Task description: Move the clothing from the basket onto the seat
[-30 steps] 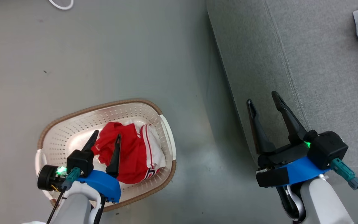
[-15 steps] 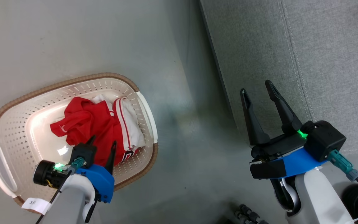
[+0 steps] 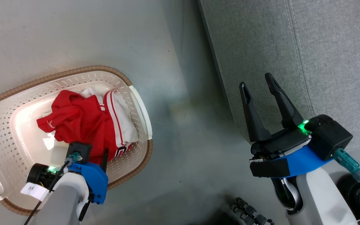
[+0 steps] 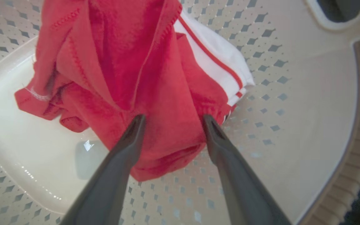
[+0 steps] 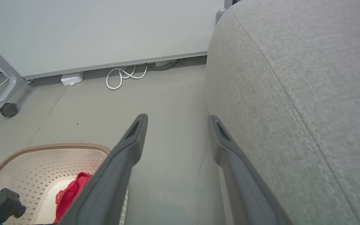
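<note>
Clothing (image 3: 83, 122), a crumpled heap of red soft fabric with white striped trim, lies inside the oval cream-white perforated plastic basket (image 3: 2, 122) on the grey floor (image 3: 89, 37). The left wrist view makes clear what the head view leaves half covered. The left gripper (image 4: 172, 118) has its dark fingers spread wide, one at each side of a red fold, not pinching it. The right gripper (image 3: 255, 79) is also spread and holds nothing, above the rounded edge of the large light-grey fabric seat (image 3: 323, 62). The right wrist view adds a white cable (image 5: 125, 76) by the wall. Bare floor lies between basket and seat.
</note>
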{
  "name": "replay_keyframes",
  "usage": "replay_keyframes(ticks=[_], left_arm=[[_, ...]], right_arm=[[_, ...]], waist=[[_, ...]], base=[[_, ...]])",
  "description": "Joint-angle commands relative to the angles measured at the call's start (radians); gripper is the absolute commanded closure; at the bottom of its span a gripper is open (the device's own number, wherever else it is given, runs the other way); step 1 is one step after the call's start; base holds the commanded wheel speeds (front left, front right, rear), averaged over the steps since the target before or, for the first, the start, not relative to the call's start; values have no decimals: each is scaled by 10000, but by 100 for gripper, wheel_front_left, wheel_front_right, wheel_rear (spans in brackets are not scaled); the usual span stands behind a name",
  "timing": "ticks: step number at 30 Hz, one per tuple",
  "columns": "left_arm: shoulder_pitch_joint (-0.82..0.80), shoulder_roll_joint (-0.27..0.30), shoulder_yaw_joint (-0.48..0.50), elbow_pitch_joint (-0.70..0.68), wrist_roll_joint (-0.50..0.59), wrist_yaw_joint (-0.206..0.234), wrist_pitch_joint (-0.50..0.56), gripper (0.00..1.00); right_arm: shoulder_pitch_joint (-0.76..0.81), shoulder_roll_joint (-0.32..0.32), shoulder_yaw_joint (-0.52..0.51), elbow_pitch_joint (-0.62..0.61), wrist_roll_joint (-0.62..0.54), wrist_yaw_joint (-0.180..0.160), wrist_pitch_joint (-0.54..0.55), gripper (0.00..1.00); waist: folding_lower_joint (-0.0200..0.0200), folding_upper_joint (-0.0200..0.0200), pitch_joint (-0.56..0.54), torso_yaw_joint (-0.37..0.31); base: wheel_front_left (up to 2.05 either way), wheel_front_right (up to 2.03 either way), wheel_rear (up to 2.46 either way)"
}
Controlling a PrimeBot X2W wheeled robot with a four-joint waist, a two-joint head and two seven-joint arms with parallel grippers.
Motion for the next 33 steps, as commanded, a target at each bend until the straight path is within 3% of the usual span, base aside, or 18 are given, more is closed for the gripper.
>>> replay_keyframes(ticks=[1, 12, 19, 20, 21, 22, 23, 33], left_arm=[[-262, 87, -40, 121, 7, -21, 93, 0], [-1051, 257, -315, 971, 477, 1195, 336, 0], [-1412, 206, -431, 1296, 496, 1407, 221, 2], [-1432, 192, -436, 1327, 468, 1402, 198, 16], [-1446, 180, -446, 1369, 447, 1392, 164, 50], [-1470, 167, -441, 1402, 400, 1372, 124, 70], [-1499, 165, -442, 1413, 378, 1349, 42, 100], [-1631, 68, -490, 1719, 182, 1181, -290, 100]], right_arm=[[-52, 12, 18, -101, 83, 5, -54, 0], [-24, 12, 122, -412, 178, 5, -54, 0], [-53, 12, 177, -398, 212, 5, -54, 0], [-72, 12, 179, -383, 217, 5, -55, 0], [-93, 12, 182, -372, 212, 5, -55, 0], [-115, 12, 190, -364, 207, 5, -55, 0], [-132, 12, 198, -357, 209, 5, -55, 0], [-146, 12, 158, -336, 164, 5, -55, 0]], waist=[[-1, 0, 92, -50], [-1, 0, 569, -213], [-1, 0, 721, -193], [-1, 0, 720, -184], [-1, 0, 715, -177], [-1, 0, 707, -171], [-1, 0, 699, -164], [-1, 0, 637, -95]], base=[[0, 0, 0], [0, 0, 0], [0, 0, 0], [0, 0, 0], [0, 0, 0], [0, 0, 0], [0, 0, 0], [0, 0, 0]])
